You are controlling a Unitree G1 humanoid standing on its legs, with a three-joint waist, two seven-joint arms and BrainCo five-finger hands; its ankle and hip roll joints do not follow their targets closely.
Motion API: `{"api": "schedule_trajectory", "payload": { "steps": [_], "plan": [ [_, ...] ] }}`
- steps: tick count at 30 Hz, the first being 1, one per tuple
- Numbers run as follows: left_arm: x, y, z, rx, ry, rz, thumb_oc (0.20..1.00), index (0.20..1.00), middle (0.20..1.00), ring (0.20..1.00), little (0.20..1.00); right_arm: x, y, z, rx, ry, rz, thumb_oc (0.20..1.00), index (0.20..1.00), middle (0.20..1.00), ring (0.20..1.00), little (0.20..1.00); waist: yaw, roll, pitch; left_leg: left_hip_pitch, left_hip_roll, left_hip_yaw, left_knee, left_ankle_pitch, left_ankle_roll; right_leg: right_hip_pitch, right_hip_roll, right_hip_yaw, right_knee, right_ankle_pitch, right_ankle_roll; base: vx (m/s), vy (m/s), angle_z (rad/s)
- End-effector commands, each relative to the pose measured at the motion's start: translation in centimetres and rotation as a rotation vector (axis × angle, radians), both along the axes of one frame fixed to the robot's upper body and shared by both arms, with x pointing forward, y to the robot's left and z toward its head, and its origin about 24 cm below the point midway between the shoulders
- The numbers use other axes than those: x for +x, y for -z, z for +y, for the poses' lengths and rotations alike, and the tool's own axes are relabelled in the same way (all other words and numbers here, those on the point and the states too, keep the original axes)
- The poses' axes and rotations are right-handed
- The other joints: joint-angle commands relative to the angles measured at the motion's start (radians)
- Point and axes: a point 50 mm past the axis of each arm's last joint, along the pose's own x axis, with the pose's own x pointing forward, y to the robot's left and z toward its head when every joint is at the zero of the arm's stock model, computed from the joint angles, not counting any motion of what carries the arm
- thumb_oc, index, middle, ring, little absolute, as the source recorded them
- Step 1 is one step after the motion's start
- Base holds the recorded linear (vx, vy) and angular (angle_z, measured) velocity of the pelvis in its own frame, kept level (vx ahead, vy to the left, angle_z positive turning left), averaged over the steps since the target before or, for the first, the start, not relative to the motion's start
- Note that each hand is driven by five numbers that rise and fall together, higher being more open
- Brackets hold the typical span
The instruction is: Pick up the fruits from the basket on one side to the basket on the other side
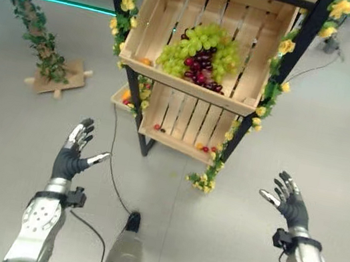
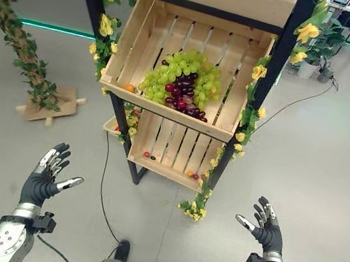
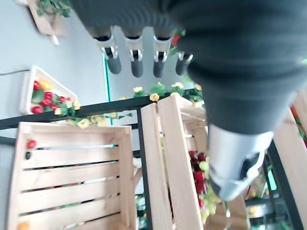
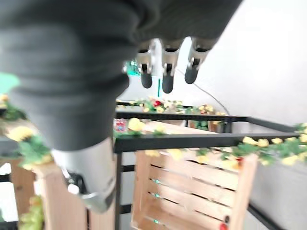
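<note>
From my seat I saw the left hand (image 1: 73, 157) raised low on the left with its fingers spread and relaxed, holding nothing. The right hand (image 1: 291, 202) was up on the opposite side, fingers likewise loose and apart, also empty. Both hung over the grey floor (image 1: 11, 136), well short of the shelf.

The fruit lay ahead of and between the two hands, on a black-framed rack (image 1: 304, 42) trimmed with yellow flowers (image 1: 127, 0). In the tilted wooden crate (image 1: 147, 17) at the middle level sat a bunch of green grapes (image 1: 207, 42) with dark red grapes (image 1: 200, 67) heaped against it, and a small orange fruit (image 2: 129, 87) rested in the crate's front left corner. The lower crate (image 1: 178, 114) beneath held a few small red pieces (image 1: 207, 148) along its front lip. A shallow white tray (image 3: 36, 79) with red and yellow fruit sat low behind the rack's left side.

Neither hand touched any crate or fruit; the grapes were well apart from both. A leafy artificial vine on a wooden base (image 1: 52, 79) stood off to the left.
</note>
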Motion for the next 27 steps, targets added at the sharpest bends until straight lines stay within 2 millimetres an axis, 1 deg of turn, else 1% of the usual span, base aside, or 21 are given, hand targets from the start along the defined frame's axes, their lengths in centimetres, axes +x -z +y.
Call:
{"api": "schedule_trajectory", "payload": {
  "steps": [1,2,3,4,5,7,11,16,20,21,23,26,27],
  "plan": [
    [1.1,-3.2,-0.3,0.045,0.05,-0.155,1.0,1.0,1.0,1.0,1.0,2.0,-3.2,-0.1,0.009,0.009,-0.184,1.0,1.0,1.0,1.0,1.0,-0.029,-0.032,-0.048,-0.031,0.0,-0.07,0.074,-0.004,0.014,0.048,0.063,-0.039,-0.188,0.049,0.001,-0.03,0.05,0.81],
    [1.2,-3.2,-0.4,0.039,0.054,-0.155,1.0,1.0,1.0,1.0,1.0,2.0,-3.1,-0.1,0.018,0.014,-0.183,1.0,1.0,1.0,1.0,1.0,-0.041,-0.028,-0.061,0.011,-0.002,-0.069,0.037,-0.034,0.017,0.042,0.063,-0.046,-0.182,0.052,0.003,0.02,0.133,0.42],
    [1.2,-3.2,-0.5,0.04,0.062,-0.154,1.0,1.0,1.0,1.0,1.0,1.8,-2.8,0.0,0.029,0.023,-0.177,1.0,1.0,1.0,1.0,1.0,-0.062,-0.012,-0.096,0.112,0.016,-0.039,-0.121,-0.078,0.019,0.03,0.07,-0.066,-0.175,0.057,0.013,0.02,0.121,0.23],
    [1.2,-3.2,-0.5,0.04,0.062,-0.154,1.0,1.0,1.0,1.0,1.0,1.8,-2.9,-0.1,0.029,0.024,-0.177,1.0,1.0,1.0,1.0,1.0,-0.063,-0.014,-0.097,0.114,0.013,-0.039,-0.133,-0.068,0.021,0.028,0.067,-0.068,-0.177,0.061,0.014,0.0,0.128,0.03],
    [1.3,-3.2,-0.7,0.05,0.073,-0.153,1.0,1.0,1.0,1.0,1.0,1.7,-2.8,-0.1,0.027,0.031,-0.176,1.0,1.0,1.0,1.0,1.0,-0.068,-0.014,-0.109,0.129,0.01,-0.043,-0.18,-0.064,0.014,0.028,0.065,-0.076,-0.18,0.067,0.019,-0.03,0.089,0.35],
    [1.5,-3.3,-0.9,0.048,0.082,-0.154,1.0,1.0,1.0,1.0,1.0,1.5,-2.6,-0.3,0.024,0.041,-0.169,1.0,1.0,1.0,1.0,1.0,-0.076,-0.021,-0.123,0.141,0.002,-0.052,-0.216,-0.068,0.011,0.019,0.055,-0.087,-0.175,0.078,0.023,-0.01,0.121,0.73],
    [1.3,-3.2,-0.8,0.075,0.099,-0.138,1.0,1.0,1.0,1.0,1.0,1.5,-2.3,0.0,0.015,0.025,-0.149,1.0,1.0,1.0,1.0,1.0,-0.082,-0.031,-0.137,0.168,-0.016,-0.043,-0.252,-0.079,0.025,0.009,0.033,-0.081,-0.179,0.111,0.041,0.01,0.135,0.23],
    [1.0,-2.7,-0.5,0.063,0.089,-0.112,1.0,1.0,1.0,1.0,1.0,1.8,-1.8,0.6,0.015,0.0,-0.122,1.0,1.0,1.0,1.0,1.0,-0.084,-0.041,-0.145,0.186,-0.041,-0.018,-0.272,-0.092,0.05,-0.008,0.014,-0.039,-0.195,0.151,0.064,-0.01,0.112,-0.2],
    [0.9,-2.7,-0.3,0.071,0.089,-0.106,1.0,1.0,1.0,1.0,1.0,1.8,-1.7,0.7,0.006,-0.007,-0.108,1.0,1.0,1.0,1.0,1.0,-0.091,-0.044,-0.153,0.189,-0.049,0.0,-0.281,-0.097,0.06,-0.018,0.008,-0.016,-0.207,0.168,0.076,0.0,0.065,-0.24],
    [0.9,-2.7,-0.3,0.074,0.092,-0.102,1.0,1.0,1.0,1.0,1.0,1.6,-1.5,0.5,0.001,-0.001,-0.098,1.0,1.0,1.0,1.0,1.0,-0.103,-0.045,-0.156,0.19,-0.053,0.012,-0.277,-0.101,0.065,-0.027,0.004,0.002,-0.209,0.175,0.083,0.0,0.055,-0.26],
    [0.9,-2.6,-0.3,0.072,0.094,-0.098,1.0,1.0,1.0,1.0,1.0,1.4,-1.5,0.3,-0.002,0.007,-0.096,1.0,1.0,1.0,1.0,1.0,-0.117,-0.045,-0.157,0.191,-0.056,0.025,-0.272,-0.107,0.071,-0.034,0.002,0.023,-0.21,0.181,0.086,0.0,0.056,-0.42],
    [0.8,-2.6,-0.2,0.061,0.094,-0.095,1.0,1.0,1.0,1.0,1.0,1.2,-1.7,-0.1,-0.017,0.011,-0.098,1.0,1.0,1.0,1.0,1.0,-0.137,-0.043,-0.149,0.191,-0.058,0.065,-0.249,-0.126,0.082,-0.056,-0.001,0.065,-0.203,0.197,0.095,-0.02,0.03,-0.47],
    [0.8,-2.5,-0.2,0.032,0.094,-0.095,1.0,1.0,1.0,1.0,1.0,1.2,-1.8,-0.3,-0.028,0.013,-0.097,1.0,1.0,1.0,1.0,1.0,-0.154,-0.042,-0.145,0.191,-0.059,0.082,-0.236,-0.132,0.087,-0.067,-0.004,0.082,-0.202,0.204,0.099,-0.05,0.024,-0.78]
  ]
}}
